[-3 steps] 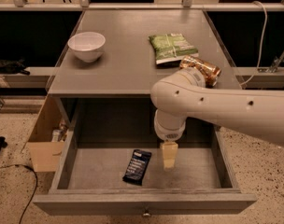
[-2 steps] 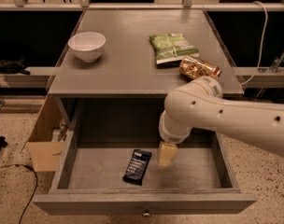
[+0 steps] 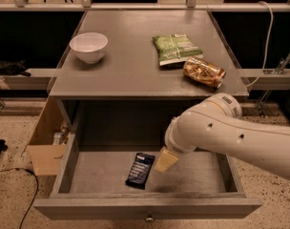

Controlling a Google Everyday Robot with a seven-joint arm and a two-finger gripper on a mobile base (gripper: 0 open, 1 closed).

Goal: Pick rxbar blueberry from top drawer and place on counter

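The top drawer (image 3: 198, 176) stands pulled out under the counter (image 3: 130, 70), its small round knob (image 3: 149, 218) showing at the middle of the front panel. The rxbar blueberry (image 3: 140, 170) lies flat on the drawer's grey floor, near the front and a little left of centre, its dark wrapper angled slightly with the pale text lines facing up. The white arm (image 3: 231, 137) reaches in from the right and bends down into the drawer, and the pincer (image 3: 165, 161) hangs at its end with a pale tan tip just beside the bar's upper right corner. Whether it touches the wrapper cannot be told, but the pincer is spread open; the bar rests on the drawer floor and is not lifted. On the counter above, a white bowl (image 3: 88, 46) sits at the left, a green snack bag (image 3: 176, 49) lies right of centre, and a crinkly golden-brown packet (image 3: 204, 72) lies just beside the bag toward the right front edge. A cardboard box (image 3: 42, 151) stands on the speckled floor (image 3: 11, 194) against the cabinet's left side
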